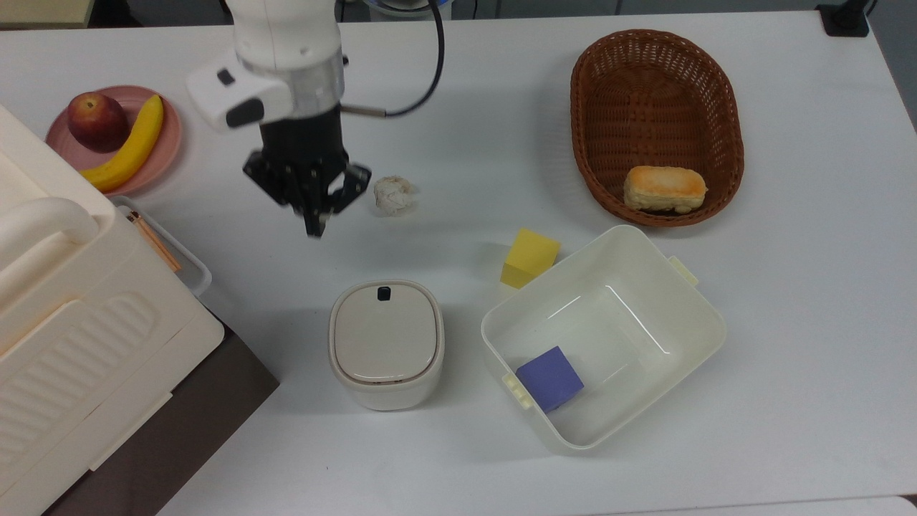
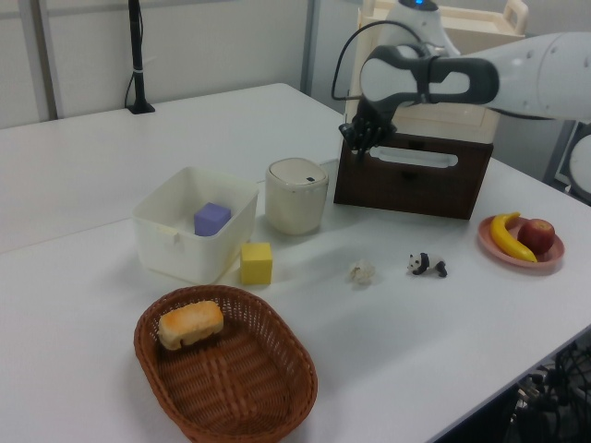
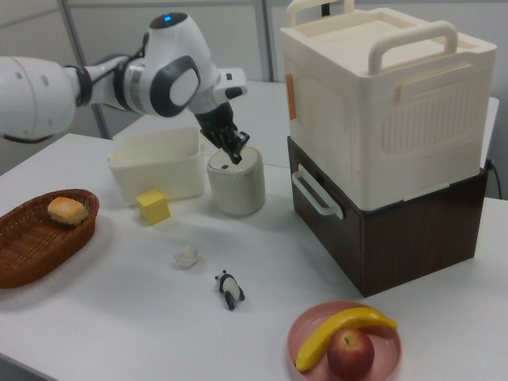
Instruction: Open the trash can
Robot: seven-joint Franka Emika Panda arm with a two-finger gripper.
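On the white table, toward the top view's bottom middle: the trash can, upright, flat beige lid down and shut, small black button at the lid's upper edge in the top view. Sits just beside the big lidless tub on the top view's right, with the cream ribbed box on the top view's left.

Over to the gripper: fingers pinched together into one dark tip, gripping nothing, touching nothing. Hangs above the table, up-left of the can in the top view, beside the crumpled paper ball. In the left view, sits clear above and to the right of the lid. In the right view, points down just over the can's far rim.

Around the scene: a purple cube inside the tub, a yellow cube touching the tub's outer wall, bread in the wicker basket, an apple and banana on the pink plate, a toy panda out on the open table.
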